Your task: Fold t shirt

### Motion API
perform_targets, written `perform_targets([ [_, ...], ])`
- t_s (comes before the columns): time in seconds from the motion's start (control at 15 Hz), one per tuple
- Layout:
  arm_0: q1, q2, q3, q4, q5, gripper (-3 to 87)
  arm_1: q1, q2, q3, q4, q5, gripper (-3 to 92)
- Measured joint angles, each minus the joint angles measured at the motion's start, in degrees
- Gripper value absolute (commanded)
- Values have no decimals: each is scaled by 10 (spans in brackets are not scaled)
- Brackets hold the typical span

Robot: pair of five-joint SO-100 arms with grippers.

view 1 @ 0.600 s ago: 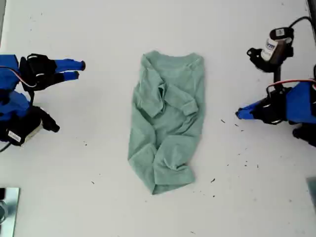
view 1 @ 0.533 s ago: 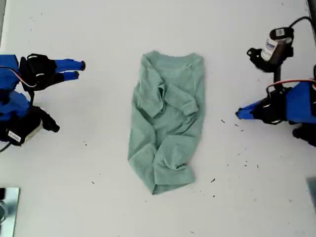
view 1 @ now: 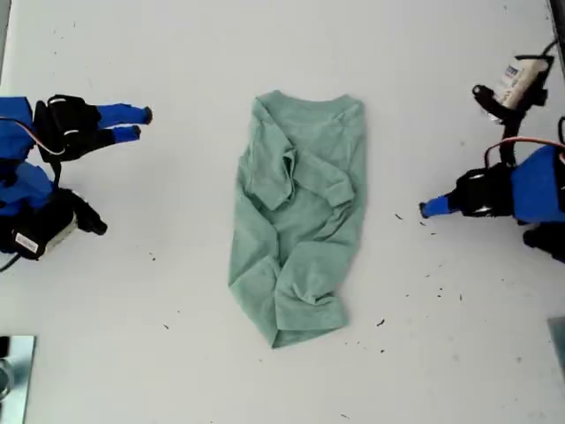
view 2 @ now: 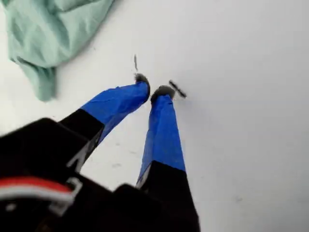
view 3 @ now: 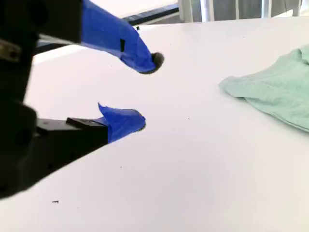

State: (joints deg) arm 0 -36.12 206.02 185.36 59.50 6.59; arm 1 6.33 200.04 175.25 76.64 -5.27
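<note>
Lying crumpled mid-table, the shirt [view 1: 297, 218] sits apart from my first gripper [view 2: 154, 90], nearly closed, and second gripper [view 3: 145, 87], spread.

No legible text, labels, brands, numbers or signs are appearing on any surface in these views.

Bright even overhead light, faint soft shadows, washed-out white table [view 1: 177, 353], wrist views slightly blurred

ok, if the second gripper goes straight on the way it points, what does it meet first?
Likely the t shirt, near its collar end, after bare table. The height of my second gripper is unclear, so it might pass over.
</note>
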Motion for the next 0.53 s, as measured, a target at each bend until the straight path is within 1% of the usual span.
perform_targets([
  [0.07, 0, 0, 0, 0, 0, 153, -4, 1, 0, 0, 34, 76],
  [0.2, -24, 0, 0, 0, 0, 156, -3, 1, 0, 0, 93, 19],
  [0.27, -38, 0, 0, 0, 0, 167, -2, 1, 0, 0, 98, 19],
  [0.33, -46, 0, 0, 0, 0, 153, -6, 1, 0, 0, 56, 19],
  [0.4, -44, 0, 0, 0, -4, 176, -27, 1, 0, 0, 34, 19],
  [0.47, 0, 0, -2, -5, -16, 209, -22, 1, 0, -4, 29, 19],
  [0.53, 75, 0, -5, -19, -18, 119, -33, 1, 0, -18, 27, 19],
])
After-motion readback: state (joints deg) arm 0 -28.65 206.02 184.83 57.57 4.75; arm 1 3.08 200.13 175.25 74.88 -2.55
